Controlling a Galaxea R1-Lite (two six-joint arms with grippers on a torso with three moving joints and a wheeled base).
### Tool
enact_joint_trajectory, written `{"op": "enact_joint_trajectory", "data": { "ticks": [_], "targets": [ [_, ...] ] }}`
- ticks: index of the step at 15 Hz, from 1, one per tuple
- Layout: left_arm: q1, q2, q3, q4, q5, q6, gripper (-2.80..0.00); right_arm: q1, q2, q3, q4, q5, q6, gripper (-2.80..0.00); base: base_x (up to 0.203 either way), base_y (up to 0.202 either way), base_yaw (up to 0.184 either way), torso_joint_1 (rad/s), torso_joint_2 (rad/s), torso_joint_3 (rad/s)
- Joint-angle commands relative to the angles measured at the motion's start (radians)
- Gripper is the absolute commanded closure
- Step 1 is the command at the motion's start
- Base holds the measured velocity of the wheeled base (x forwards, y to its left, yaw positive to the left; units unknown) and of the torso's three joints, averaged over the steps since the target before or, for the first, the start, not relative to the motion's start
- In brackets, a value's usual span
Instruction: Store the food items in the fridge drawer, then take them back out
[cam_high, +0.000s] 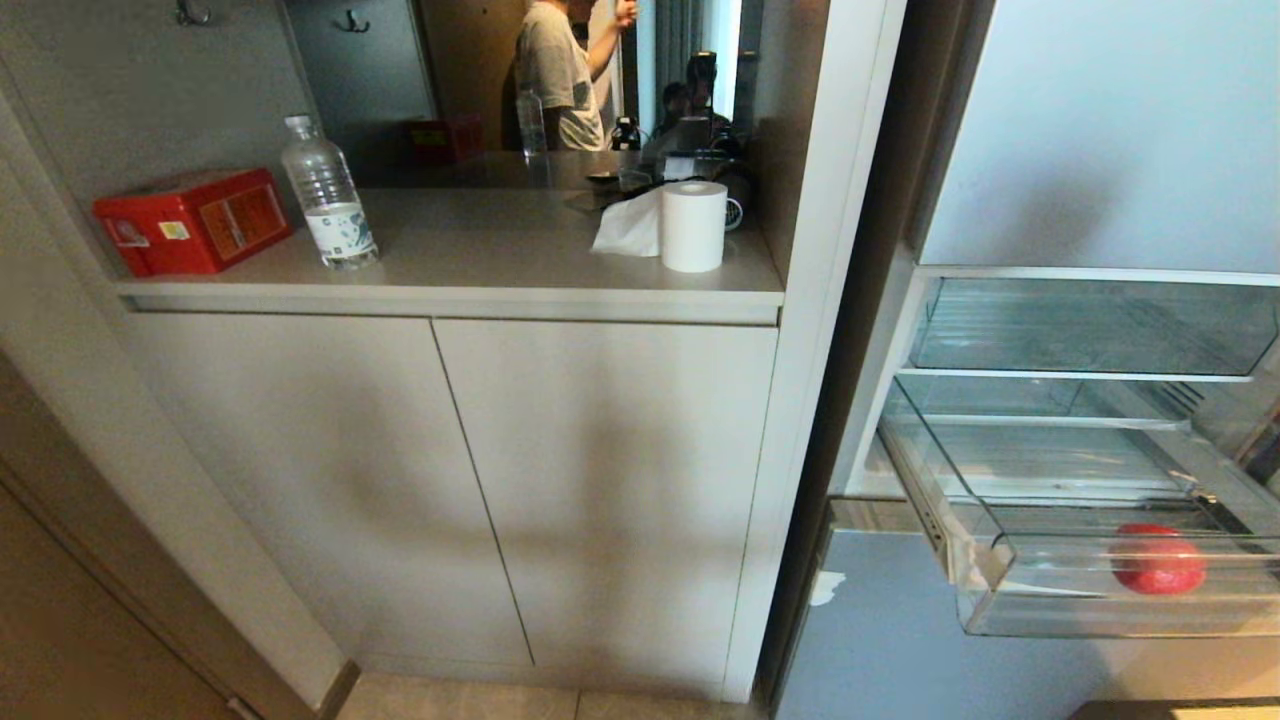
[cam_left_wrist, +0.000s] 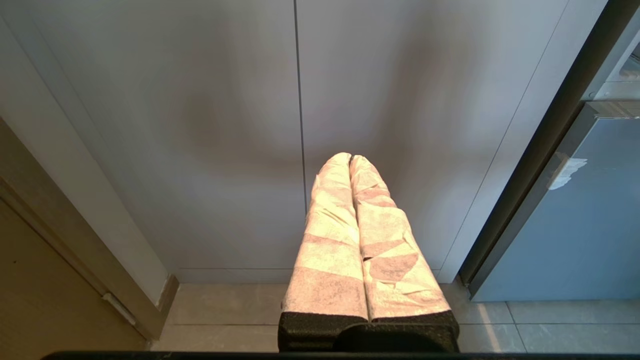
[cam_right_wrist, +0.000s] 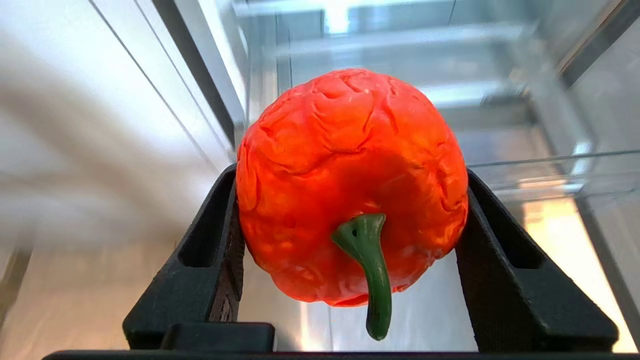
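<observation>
The right claw (cam_right_wrist: 350, 240) grips the orange fruit (cam_right_wrist: 350, 185), stem toward the wrist. The fridge drawer (cam_right_wrist: 530, 170) lies just beyond it.

Soft indoor light fills the head view, brightest on the fridge door panel (cam_high: 1100, 130) toward two o'clock. Broad, soft shadows fall across the cabinet doors (cam_high: 450, 480). Straight edges bow near the borders. In the right wrist view the orange fruit (cam_right_wrist: 350, 165) is sharp, while the background is smeared, perhaps motion blur. The left gripper's fingers (cam_left_wrist: 330, 235) look overexposed.
</observation>
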Motion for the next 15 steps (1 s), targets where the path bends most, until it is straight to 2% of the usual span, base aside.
{"op": "enact_joint_trajectory", "data": {
  "ticks": [1,5,7,12,15],
  "targets": [
    [0.0,0.001,0.002,0.0,0.0,0.0,0.0,0.001,-0.231,0.125,-0.072,0.003,-0.004,0.0,0.0,0.0,0.0,0.0,0.0,0.0],
    [0.0,0.001,0.002,0.0,0.0,0.0,0.0,0.011,-0.472,0.271,-0.107,0.009,-0.011,0.0,0.0,0.0,0.0,0.0,0.0,0.0],
    [0.0,0.001,0.002,0.0,0.0,0.0,0.0,0.071,-0.538,0.421,-0.142,-0.012,-0.024,0.0,0.0,0.0,0.0,0.0,0.0,0.0],
    [0.0,0.001,0.002,0.0,0.0,0.0,0.0,0.126,-0.644,0.814,-0.306,-0.097,-0.178,0.0,0.0,0.0,0.0,0.0,0.0,0.0],
    [0.0,0.001,0.002,0.0,0.0,0.0,0.0,0.144,-0.657,0.834,-0.251,-0.118,-0.196,0.0,0.0,0.0,0.0,0.0,0.0,0.0]
  ]
}}
